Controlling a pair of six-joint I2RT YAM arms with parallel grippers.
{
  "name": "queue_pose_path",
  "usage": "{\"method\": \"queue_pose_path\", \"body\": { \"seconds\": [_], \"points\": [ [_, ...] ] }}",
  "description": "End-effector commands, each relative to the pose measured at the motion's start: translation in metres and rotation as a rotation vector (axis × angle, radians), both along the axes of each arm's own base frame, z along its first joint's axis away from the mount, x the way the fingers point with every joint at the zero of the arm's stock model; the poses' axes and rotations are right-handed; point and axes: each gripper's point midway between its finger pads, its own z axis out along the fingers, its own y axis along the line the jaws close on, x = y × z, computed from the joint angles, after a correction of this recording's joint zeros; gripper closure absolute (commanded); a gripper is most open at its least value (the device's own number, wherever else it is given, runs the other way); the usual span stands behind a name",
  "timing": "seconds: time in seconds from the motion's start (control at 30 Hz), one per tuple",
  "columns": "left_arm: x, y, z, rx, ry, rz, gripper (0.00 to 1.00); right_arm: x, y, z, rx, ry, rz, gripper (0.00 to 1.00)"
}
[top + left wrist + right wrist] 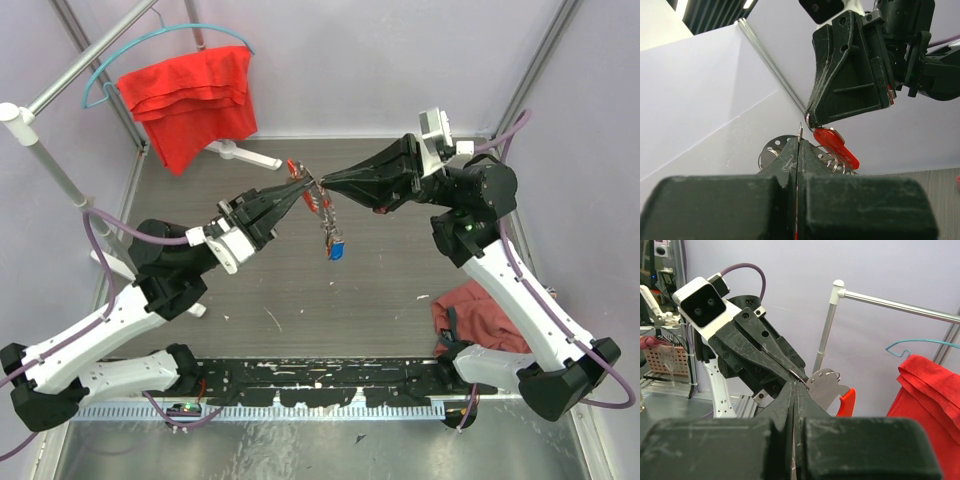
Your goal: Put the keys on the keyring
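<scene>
The left end effector (298,192) is fully closed. In its wrist view a thin strip of silver metal stands edge-on out of the seam between its fingertips (790,155). This is probably a key blade, though it could be the ring seen from the side. The right end effector (325,186) is also fully closed, tip to tip with the left one. It appears to pinch the wire keyring (801,382) right at its tips.

The keys (313,203) are in mid-air, at and just below the two tips. One red head sits just beyond the tips, and the rest hang down to a blue tag (337,250) at the bottom, apart from the table (400,290) beneath.

I judge the bunch to be light, hard and slick. The metal is rigid, but the hanging part swings freely, so any twist at the tips will make it sway. The ring wire is springy and thin, so it calls for a firm pinch close to its split. A key is best held flat across its blade, near the hole.

Both arms reach forward and inward from their bases, with forearms raised and wrists angled toward each other.

Beyond the left end effector a red cloth (190,100) hangs on a hanger. Another red cloth (480,320) lies near the right arm.
</scene>
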Motion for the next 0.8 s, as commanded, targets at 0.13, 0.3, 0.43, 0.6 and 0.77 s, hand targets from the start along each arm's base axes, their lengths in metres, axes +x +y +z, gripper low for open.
{"method": "queue_pose_path", "body": {
  "seconds": [0.13, 0.3, 0.43, 0.6, 0.77],
  "points": [
    [0.001, 0.016, 0.031, -0.154, -0.011, 0.028, 1.00, 0.003, -0.002, 0.014, 0.084, 0.009, -0.033, 0.99],
    [0.007, 0.018, 0.034, -0.215, 0.017, 0.039, 1.00, 0.007, -0.004, 0.020, 0.133, 0.044, -0.044, 0.99],
    [0.010, 0.018, 0.035, -0.238, 0.020, 0.043, 1.00, 0.015, -0.005, 0.024, 0.177, 0.093, -0.059, 0.99],
    [0.010, 0.018, 0.035, -0.239, 0.019, 0.045, 1.00, 0.015, -0.005, 0.028, 0.205, 0.116, -0.037, 0.99],
    [0.011, 0.018, 0.033, -0.235, 0.020, 0.048, 1.00, 0.016, -0.002, 0.028, 0.204, 0.128, -0.020, 0.99]
  ]
}}
